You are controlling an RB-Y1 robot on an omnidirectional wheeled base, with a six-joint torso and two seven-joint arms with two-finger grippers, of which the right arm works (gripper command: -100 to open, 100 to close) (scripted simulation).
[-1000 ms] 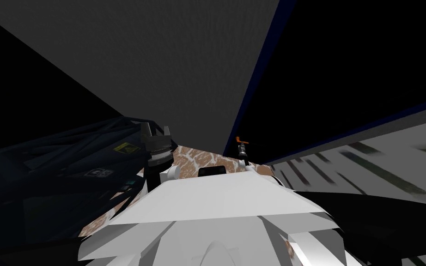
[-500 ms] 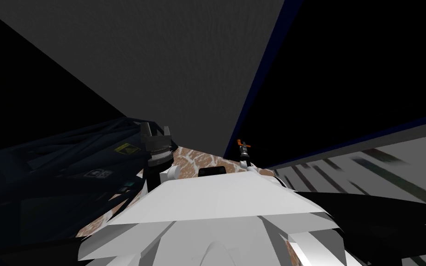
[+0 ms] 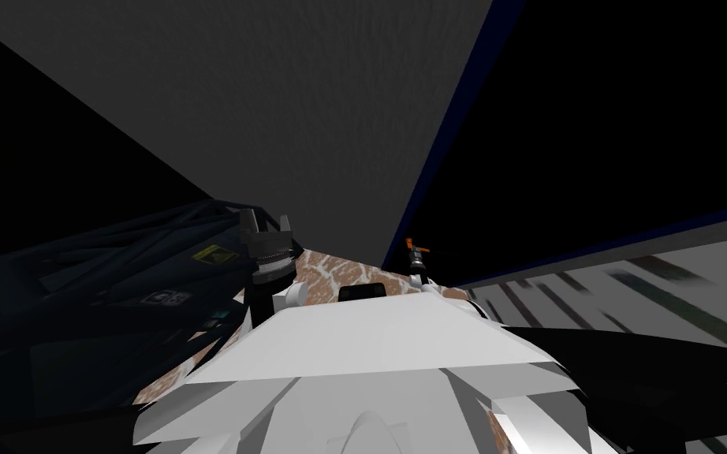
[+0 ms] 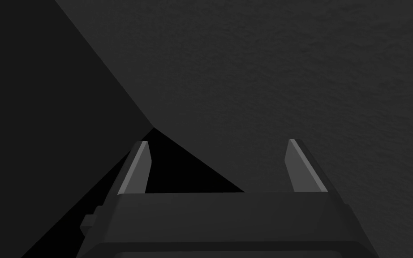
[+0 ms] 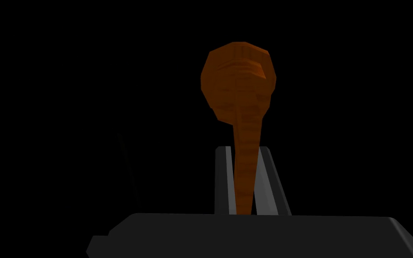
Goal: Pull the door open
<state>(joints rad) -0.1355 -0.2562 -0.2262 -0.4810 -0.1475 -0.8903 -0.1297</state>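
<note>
Orange in colour, the door handle (image 5: pixel 238 85) was a lever with a rounded end and a narrowing stem. It was found clamped in the right claw (image 5: pixel 242 150), whose two fingers (image 5: pixel 260 179) pressed against either side of the stem, leaving the rounded end clear beyond the fingertips. A black area lay behind the handle in the right wrist view. In the head view the handle was small, just right of the lower end of a dark blue edge (image 3: pixel 449 134). That edge bounded the door (image 3: pixel 315 102), a large black panel rising from the floor (image 3: pixel 338 276) to the top of the picture. The floor was brown, mottled with white. A dark grey surface lay to the left of the door. The left claw (image 3: pixel 266 225) was held up on the robot's left, near the foot of that surface and well apart from the handle. In the left wrist view its fingers (image 4: pixel 135 168) stood wide apart with nothing between them, facing a plain dark grey surface. A dark blue-black object (image 3: pixel 117 299) bearing a yellow label (image 3: pixel 214 254) lay left of that claw. A light grey striped surface (image 3: pixel 669 284) lay on the right.
</note>
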